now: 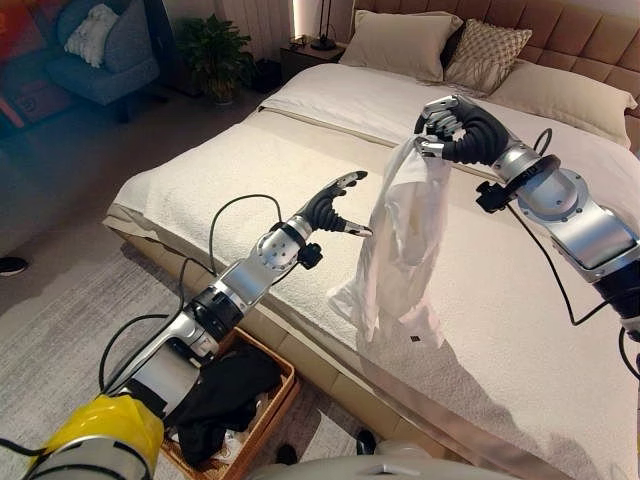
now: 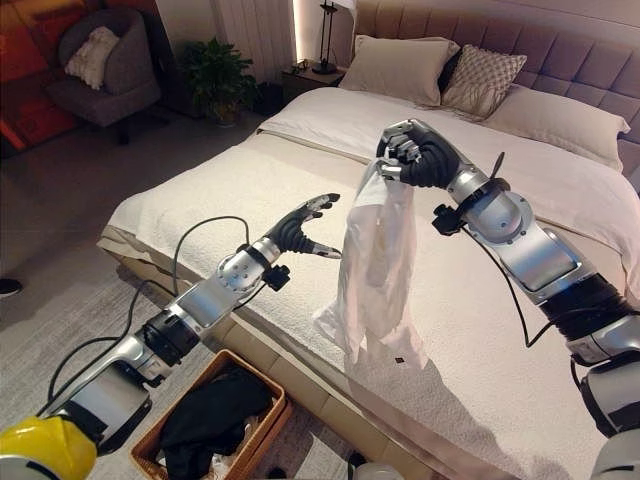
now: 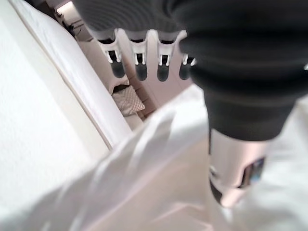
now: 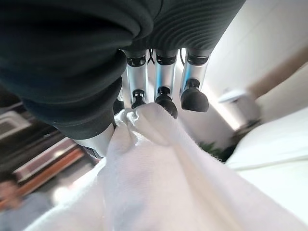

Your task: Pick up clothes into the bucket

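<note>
My right hand [image 2: 415, 155] is raised above the middle of the bed [image 1: 520, 330], its fingers curled tight around the bunched top of a white shirt [image 2: 378, 265]. In the right wrist view the dark fingertips [image 4: 166, 103] press into the gathered white cloth [image 4: 159, 168], so I have a firm pinch on it. The shirt hangs straight down from that hand in a long drape, and its lower hem just reaches the cream bedspread near the bed's front edge.

My left hand [image 1: 333, 205] is stretched out over the bed just beside the hanging shirt, on its left. Its fingers are straight and spread, thumb apart from them, holding nothing. The thumb tip points at the cloth and comes very close to it; I cannot tell whether it touches. In the left wrist view the straight fingers [image 3: 140, 67] show above a fold of the white cloth [image 3: 159, 178].

On the floor at the foot of the bed, below my left arm, sits a brown wicker basket [image 2: 268, 412]. A black garment [image 2: 210, 420] lies heaped inside it, with a bit of pale cloth under it.

At the head of the bed are beige pillows [image 1: 400, 42] and one patterned cushion [image 2: 486, 80] against a padded headboard [image 1: 560, 35]. Farther back I see a potted plant [image 1: 215, 50] and a grey armchair [image 1: 100, 55].
</note>
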You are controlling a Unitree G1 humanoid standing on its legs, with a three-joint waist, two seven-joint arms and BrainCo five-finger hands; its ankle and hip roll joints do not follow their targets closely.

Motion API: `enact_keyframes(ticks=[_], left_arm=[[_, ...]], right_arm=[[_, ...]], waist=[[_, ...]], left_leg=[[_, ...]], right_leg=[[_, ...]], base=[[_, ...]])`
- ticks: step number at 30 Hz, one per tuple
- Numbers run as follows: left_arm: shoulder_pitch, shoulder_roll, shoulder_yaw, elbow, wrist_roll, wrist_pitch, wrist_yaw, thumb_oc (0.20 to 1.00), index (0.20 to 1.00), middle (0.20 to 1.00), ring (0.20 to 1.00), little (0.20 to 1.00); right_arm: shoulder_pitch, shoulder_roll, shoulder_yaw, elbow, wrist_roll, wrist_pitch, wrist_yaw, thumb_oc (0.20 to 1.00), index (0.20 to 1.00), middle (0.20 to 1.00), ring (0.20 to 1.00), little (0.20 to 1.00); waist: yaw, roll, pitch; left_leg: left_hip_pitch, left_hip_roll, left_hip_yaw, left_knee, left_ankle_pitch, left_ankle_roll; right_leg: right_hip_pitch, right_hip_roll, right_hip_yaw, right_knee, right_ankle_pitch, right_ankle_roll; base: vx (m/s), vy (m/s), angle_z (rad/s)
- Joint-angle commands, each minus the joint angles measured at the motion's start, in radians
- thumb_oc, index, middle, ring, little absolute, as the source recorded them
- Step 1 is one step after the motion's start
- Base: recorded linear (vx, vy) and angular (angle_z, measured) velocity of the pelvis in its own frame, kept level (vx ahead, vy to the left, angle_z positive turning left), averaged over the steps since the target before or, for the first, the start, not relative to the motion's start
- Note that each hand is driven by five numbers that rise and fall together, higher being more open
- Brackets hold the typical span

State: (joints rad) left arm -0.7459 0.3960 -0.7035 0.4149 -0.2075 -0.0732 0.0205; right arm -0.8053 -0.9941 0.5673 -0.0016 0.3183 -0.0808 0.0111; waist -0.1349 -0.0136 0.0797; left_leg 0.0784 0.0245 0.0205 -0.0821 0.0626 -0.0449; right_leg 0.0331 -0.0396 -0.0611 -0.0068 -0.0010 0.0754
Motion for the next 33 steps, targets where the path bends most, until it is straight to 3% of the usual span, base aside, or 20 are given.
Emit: enact_keyframes(ticks=[1,8,10,11,12,13,16,17,18,19,20,21,27,33], left_arm=[[-0.067,-0.017,-0.023,0.094,0.02,-0.02,0.001,1.0,1.0,1.0,1.0,1.0],[-0.033,-0.15,-0.037,0.212,0.018,0.009,-0.009,1.0,1.0,1.0,1.0,1.0],[-0.034,-0.172,-0.081,0.197,-0.114,0.026,-0.082,1.0,1.0,1.0,1.0,1.0],[-0.035,-0.17,-0.081,0.196,-0.116,0.026,-0.082,1.0,1.0,1.0,1.0,1.0],[-0.044,-0.162,-0.119,0.176,-0.232,0.042,-0.137,1.0,1.0,1.0,1.0,1.0],[-0.044,-0.16,-0.119,0.175,-0.233,0.043,-0.137,1.0,1.0,1.0,1.0,1.0],[-0.076,-0.103,-0.216,0.088,-0.464,0.104,-0.265,1.0,1.0,1.0,1.0,1.0],[-0.089,-0.049,-0.255,0.043,-0.543,0.127,-0.308,0.878,0.878,0.878,0.878,0.878],[-0.089,-0.047,-0.255,0.041,-0.544,0.128,-0.308,0.878,0.878,0.878,0.878,0.878],[-0.1,-0.017,-0.274,0.023,-0.571,0.14,-0.333,0.586,0.586,0.586,0.586,0.586],[-0.1,-0.002,-0.28,0.017,-0.584,0.145,-0.344,0.504,0.504,0.504,0.504,0.504],[-0.105,0.024,-0.294,0.012,-0.58,0.146,-0.363,0.2,0.2,0.2,0.2,0.2],[-0.09,0.095,-0.285,0.038,-0.527,0.139,-0.391,0.2,0.2,0.2,0.2,0.2],[-0.036,0.168,-0.203,0.089,-0.402,0.102,-0.337,0.2,0.2,0.2,0.2,0.2]], right_arm=[[-0.077,-0.01,-0.026,-0.012,0.07,-0.045,-0.002,0.2,0.2,0.2,0.2,0.2],[-0.041,0.034,-0.091,-0.126,0.118,-0.065,-0.003,0.2,0.2,0.2,0.2,0.2],[-0.049,0.047,-0.091,-0.123,0.123,-0.062,-0.005,0.2,0.2,0.2,0.2,0.2],[-0.049,0.047,-0.092,-0.123,0.124,-0.062,-0.005,0.2,0.2,0.2,0.2,0.2],[-0.057,0.061,-0.083,-0.107,0.136,-0.061,-0.002,0.2,0.2,0.2,0.2,0.2],[-0.057,0.061,-0.083,-0.107,0.136,-0.062,-0.002,0.2,0.2,0.2,0.2,0.2],[-0.083,0.077,-0.051,-0.082,0.15,-0.056,0.012,0.2,0.2,0.2,0.2,0.2],[-0.093,0.084,-0.033,-0.063,0.141,-0.054,0.016,0.2,0.2,0.2,0.2,0.2],[-0.095,0.085,-0.032,-0.062,0.141,-0.055,0.016,0.2,0.2,0.2,0.2,0.2],[-0.099,0.088,-0.025,-0.04,0.137,-0.054,0.016,0.2,0.2,0.2,0.2,0.2],[-0.099,0.092,-0.024,-0.028,0.133,-0.055,0.016,0.2,0.2,0.2,0.2,0.2],[-0.1,0.098,-0.021,-0.007,0.124,-0.055,0.017,0.2,0.2,0.2,0.2,0.2],[-0.086,0.117,-0.055,0.093,0.074,-0.053,-0.001,0.2,0.2,0.2,0.2,0.2],[-0.002,0.103,-0.162,0.149,0.07,-0.05,-0.031,0.2,0.2,0.2,0.2,0.2]], waist=[[0.025,-0.05,-0.059],[0.016,-0.047,-0.072],[0.01,-0.04,-0.074],[0.01,-0.041,-0.074],[0.006,-0.034,-0.077],[0.006,-0.034,-0.077],[-0.005,-0.023,-0.085],[-0.006,-0.017,-0.089],[-0.007,-0.017,-0.088],[-0.008,-0.015,-0.09],[-0.008,-0.013,-0.09],[-0.008,-0.01,-0.091],[0.002,-0.007,-0.093],[0.02,-0.005,-0.097]], left_leg=[[-0.034,-0.002,-0.008,0.064,-0.075,-0.015],[-0.021,-0.007,-0.013,0.062,-0.082,-0.009],[-0.019,-0.01,-0.015,0.061,-0.083,-0.006],[-0.018,-0.01,-0.015,0.061,-0.083,-0.006],[-0.016,-0.011,-0.013,0.059,-0.083,-0.007],[-0.016,-0.011,-0.013,0.058,-0.083,-0.007],[-0.014,-0.012,-0.005,0.056,-0.084,-0.009],[-0.012,-0.012,-0.001,0.054,-0.084,-0.009],[-0.012,-0.012,-0.001,0.054,-0.084,-0.009],[-0.01,-0.012,-0.001,0.052,-0.084,-0.009],[-0.01,-0.012,-0.001,0.052,-0.084,-0.009],[-0.008,-0.013,-0.001,0.052,-0.084,-0.008],[-0.002,-0.02,-0.003,0.052,-0.086,-0.004],[-0.003,-0.023,-0.01,0.055,-0.087,-0.001]], right_leg=[[-0.017,-0.074,-0.038,0.04,0.008,0.072],[0.0,-0.079,-0.044,0.041,0.002,0.072],[0.0,-0.081,-0.044,0.041,0.004,0.073],[0.0,-0.081,-0.044,0.041,0.004,0.073],[0.0,-0.082,-0.042,0.037,0.007,0.075],[0.0,-0.082,-0.042,0.037,0.007,0.075],[0.0,-0.083,-0.038,0.03,0.013,0.079],[-0.002,-0.084,-0.038,0.03,0.015,0.082],[-0.002,-0.084,-0.037,0.03,0.015,0.082],[-0.003,-0.085,-0.036,0.03,0.016,0.084],[-0.002,-0.086,-0.035,0.03,0.017,0.084],[-0.003,-0.087,-0.035,0.031,0.017,0.085],[0.007,-0.093,-0.035,0.035,0.017,0.089],[0.009,-0.098,-0.046,0.038,0.015,0.091]], base=[[0.03,0.009,-0.05],[0.0,0.002,0.0],[0.0,0.0,0.0],[0.0,0.0,0.0],[0.0,0.0,0.0],[0.0,0.0,0.0],[0.0,0.013,0.0],[0.01,0.03,0.01],[0.0,0.0,0.0],[0.0,0.0,0.0],[0.01,0.034,-0.01],[0.01,0.032,0.01],[0.0,0.005,0.0],[0.0,0.0,0.0]])
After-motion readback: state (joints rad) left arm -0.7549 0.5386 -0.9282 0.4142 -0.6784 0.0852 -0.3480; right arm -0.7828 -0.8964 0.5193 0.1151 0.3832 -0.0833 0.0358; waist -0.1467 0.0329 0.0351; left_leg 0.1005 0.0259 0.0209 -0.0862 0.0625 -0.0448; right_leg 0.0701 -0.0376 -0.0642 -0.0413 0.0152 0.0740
